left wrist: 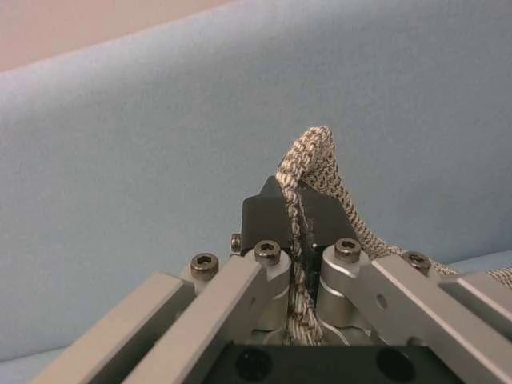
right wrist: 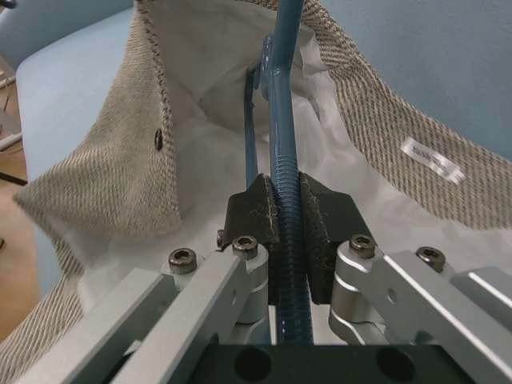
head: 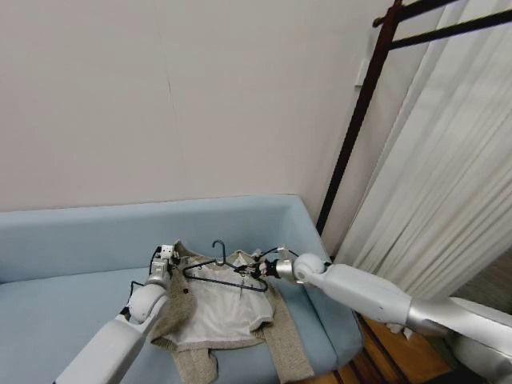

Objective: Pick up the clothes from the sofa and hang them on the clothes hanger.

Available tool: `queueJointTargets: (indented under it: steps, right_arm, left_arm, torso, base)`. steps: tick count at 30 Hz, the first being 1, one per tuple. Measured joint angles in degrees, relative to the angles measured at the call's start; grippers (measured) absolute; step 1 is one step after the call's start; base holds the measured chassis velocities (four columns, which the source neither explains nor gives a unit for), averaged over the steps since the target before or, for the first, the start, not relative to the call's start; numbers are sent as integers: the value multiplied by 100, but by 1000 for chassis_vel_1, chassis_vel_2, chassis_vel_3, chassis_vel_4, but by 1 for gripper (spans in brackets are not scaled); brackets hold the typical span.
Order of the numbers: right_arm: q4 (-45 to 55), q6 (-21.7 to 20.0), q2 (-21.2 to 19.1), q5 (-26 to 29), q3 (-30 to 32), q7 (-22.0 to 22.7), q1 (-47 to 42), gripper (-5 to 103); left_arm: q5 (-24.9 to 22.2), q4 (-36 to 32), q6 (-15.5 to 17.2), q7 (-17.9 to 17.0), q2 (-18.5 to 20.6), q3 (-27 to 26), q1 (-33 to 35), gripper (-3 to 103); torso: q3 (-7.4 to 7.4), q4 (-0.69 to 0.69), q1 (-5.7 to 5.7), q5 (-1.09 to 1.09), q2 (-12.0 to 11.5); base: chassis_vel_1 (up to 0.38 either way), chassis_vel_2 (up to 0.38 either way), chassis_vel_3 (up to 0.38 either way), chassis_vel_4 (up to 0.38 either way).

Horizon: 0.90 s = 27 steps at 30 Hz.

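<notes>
While the left pincer (head: 166, 258) clamps the cardigan (head: 212, 316) on the sofa (head: 64, 240) and the right pincer (head: 258, 272) clamps the hanger (head: 224, 282), its bar spans between them; the rack (head: 352, 136) stands nearer the right pincer.

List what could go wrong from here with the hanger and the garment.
1. The left gripper pinches only a thin edge of the garment; that edge may slip out under pull.
2. The right gripper clamps the hanger on one thin bar, so it may twist in the grip.
3. Most of the garment lies loose on the sofa; it could slide off the hanger on lifting.
</notes>
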Motion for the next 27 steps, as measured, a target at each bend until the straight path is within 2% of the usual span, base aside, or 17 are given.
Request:
queueJointTargets:
  steps: [1, 5, 10, 15, 22, 27]
  right_arm:
    - [0, 0, 0, 0, 0, 0, 0, 8]
    - [-484, 36, 489, 37, 51, 107, 69, 8]
    - [-871, 54, 830, 41, 64, 73, 210, 8]
    - [-1024, 37, 975, 45, -40, 72, 207, 8]
    - [-950, 30, 959, 8, -203, 164, 30, 8]
    - [-1133, 42, 950, -80, -30, 285, -93, 8]
  left_arm:
    - [0, 0, 0, 0, 0, 0, 0, 2]
    - [7, -287, 0, 85, 146, -94, 166, 2]
    - [134, -372, -48, 222, 250, -167, 308, 2]
    - [348, -312, -138, 300, 218, -127, 413, 2]
    - [737, -365, -194, 487, 190, 84, 493, 2]
    - [1026, -320, -225, 628, 177, 503, 493, 2]
  torso:
    - [0, 0, 0, 0, 0]
    - [0, -2, 0, 1, 0]
    - [0, -1, 0, 0, 0]
    - [0, -2, 1, 1, 0]
    - [-1, -2, 0, 2, 0]
    - [0, -2, 1, 3, 0]
  base:
    - [0, 0, 0, 0]
    - [0, 0, 0, 0]
    - [0, 0, 0, 0]
    - [0, 0, 0, 0]
    - [0, 0, 0, 0]
    - [0, 0, 0, 0]
